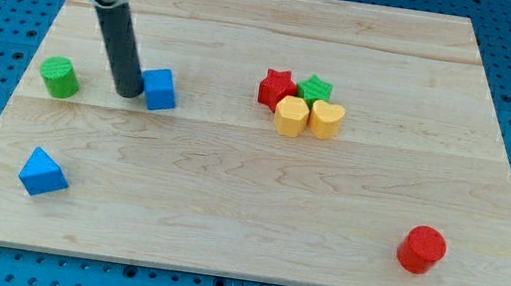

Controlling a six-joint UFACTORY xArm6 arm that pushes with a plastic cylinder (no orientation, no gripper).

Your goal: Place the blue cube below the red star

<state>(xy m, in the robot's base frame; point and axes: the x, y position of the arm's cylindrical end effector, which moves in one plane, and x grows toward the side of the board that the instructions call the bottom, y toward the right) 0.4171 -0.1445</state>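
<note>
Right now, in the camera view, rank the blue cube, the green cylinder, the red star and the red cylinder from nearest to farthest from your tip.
Measured from my tip:
1. Blue cube, right beside the tip on the view's right.
2. Green cylinder, to the view's left, near the board's edge.
3. Red star, to the view's right, in the central cluster.
4. Red cylinder, far off at the view's bottom right.

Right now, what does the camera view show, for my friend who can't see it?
My tip sits just left of the blue cube on a wooden board. The red star is further right, bunched with a green star and two yellow blocks.
</note>
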